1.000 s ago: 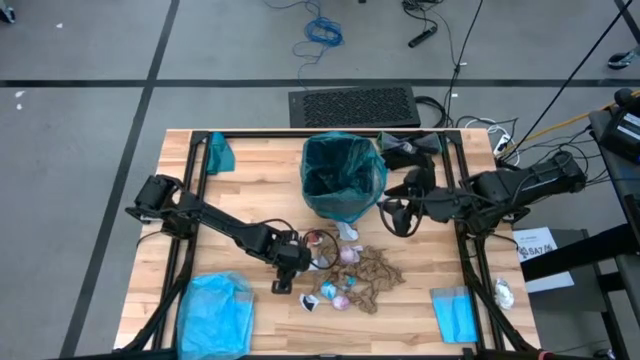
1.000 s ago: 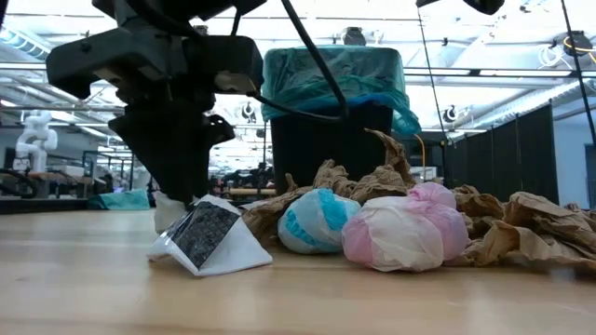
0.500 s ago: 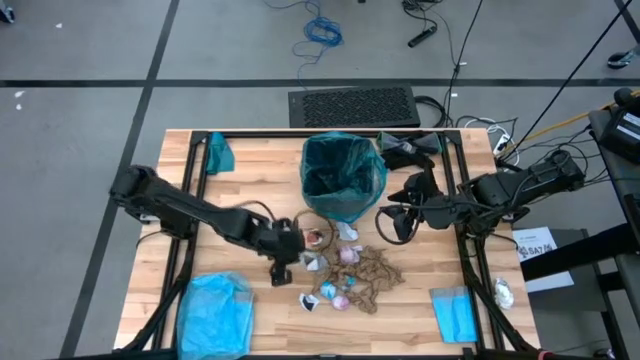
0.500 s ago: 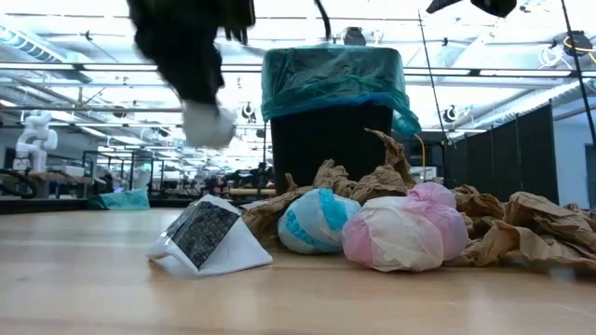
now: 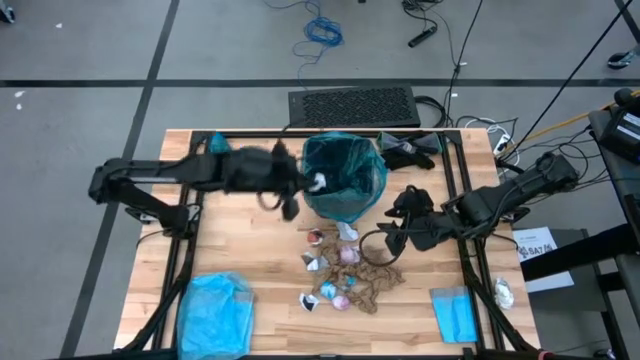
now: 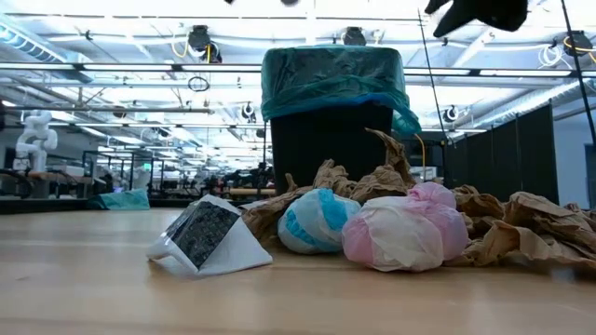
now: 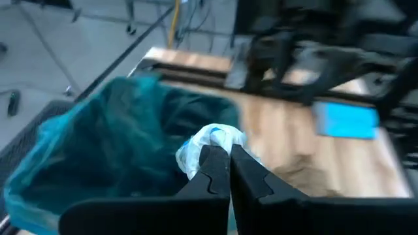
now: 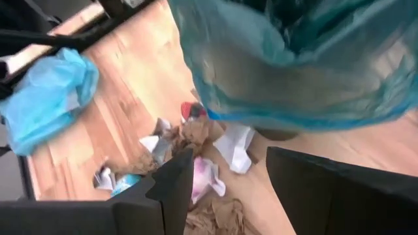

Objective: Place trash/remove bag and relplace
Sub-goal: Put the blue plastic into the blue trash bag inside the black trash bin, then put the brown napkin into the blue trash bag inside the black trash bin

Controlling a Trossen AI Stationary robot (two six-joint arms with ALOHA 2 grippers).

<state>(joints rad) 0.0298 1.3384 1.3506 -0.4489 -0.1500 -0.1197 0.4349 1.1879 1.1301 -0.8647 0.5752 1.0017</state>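
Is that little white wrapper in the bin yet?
Not yet. The white wrapper is pinched in the left arm's shut fingers, above the lined bin's rim.

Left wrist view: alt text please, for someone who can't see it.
The left claw, shut on a crumpled white scrap, hangs over the open teal-green bag lining the bin. Beyond lie the wooden table, a pale blue flat packet and the other dark arm.

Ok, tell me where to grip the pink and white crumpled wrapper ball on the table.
Take the pink and white crumpled wrapper ball across its rounded middle, coming straight down from above: brown netting paper crowds one side and a pale blue wrapper the other, so only the top looks free.
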